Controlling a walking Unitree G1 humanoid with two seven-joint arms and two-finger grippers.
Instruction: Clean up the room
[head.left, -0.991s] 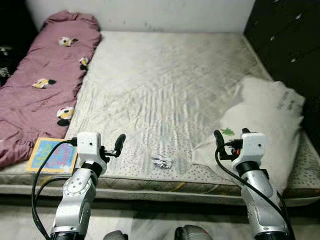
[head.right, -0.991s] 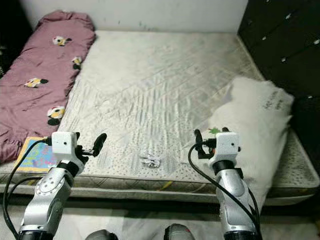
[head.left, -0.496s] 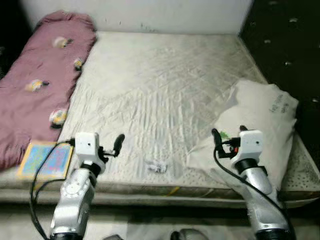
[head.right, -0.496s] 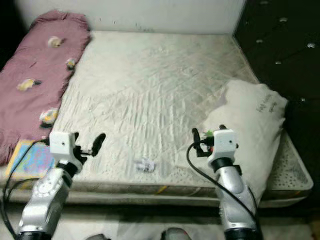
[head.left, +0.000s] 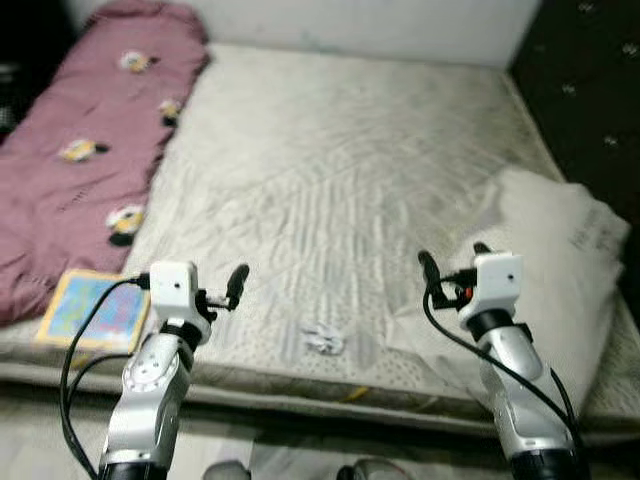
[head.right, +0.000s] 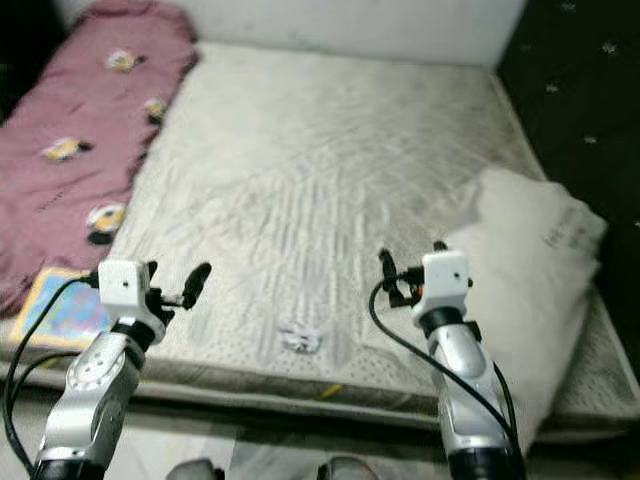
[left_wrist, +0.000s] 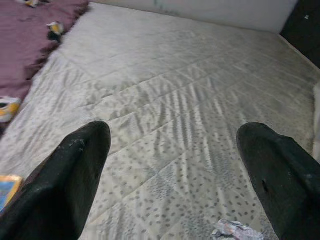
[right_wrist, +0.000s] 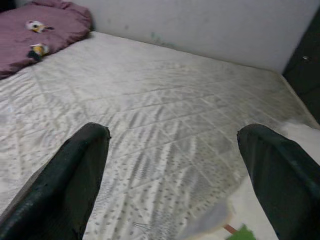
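Left eye view — crumpled wrapper (head.left: 323, 341) on mattress (head.left: 330, 180), maroon blanket (head.left: 75, 150), both jaws open.

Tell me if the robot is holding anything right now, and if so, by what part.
Nothing is held. The left gripper and the right gripper are both open over the mattress, with only bare bedding between their fingers. The crumpled wrapper lies untouched near the front edge.

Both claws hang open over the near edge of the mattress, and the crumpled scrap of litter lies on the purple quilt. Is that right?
Not quite. The crumpled scrap lies on the bare mattress near its front edge, between the two arms, not on the purple quilt, as the left eye view shows. The rest holds: the left claw and right claw are both open over the near edge.
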